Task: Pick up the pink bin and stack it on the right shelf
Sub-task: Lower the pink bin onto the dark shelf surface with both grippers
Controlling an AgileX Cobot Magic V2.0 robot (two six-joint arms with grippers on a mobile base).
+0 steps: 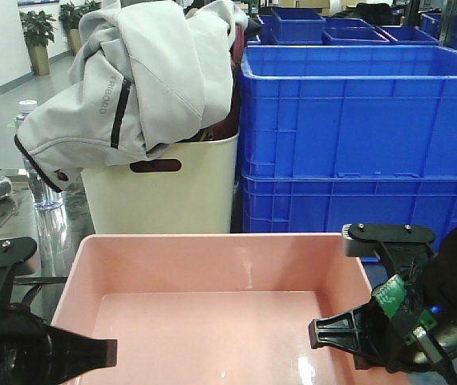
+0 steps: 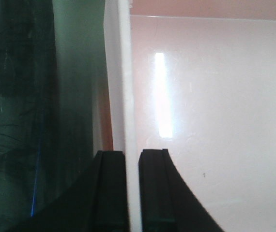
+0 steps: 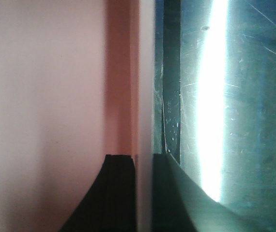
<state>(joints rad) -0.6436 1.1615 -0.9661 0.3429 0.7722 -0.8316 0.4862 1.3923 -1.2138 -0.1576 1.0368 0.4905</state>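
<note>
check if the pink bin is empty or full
Empty, as far as visible: the pink bin shows only a bare glossy floor in all views.

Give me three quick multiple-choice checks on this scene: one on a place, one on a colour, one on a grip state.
1. Where is the cream bin relative to the pink bin and the crates?
A. Inside the pink bin.
B. Behind the pink bin, left of the crates.
C. On top of the crates.

2. What colour are the stacked crates?
A. Green.
B. Red.
C. Blue.

3. How is the left gripper set?
A. Closed across the pink bin's side wall.
B. Wide open above the pink bin.
C. Clamped on a crate.

Answers:
1 B: it stands past the pink bin's far rim, beside the crates.
2 C: both are plainly blue.
3 A: the left wrist view shows one finger on each side of the wall.
</note>
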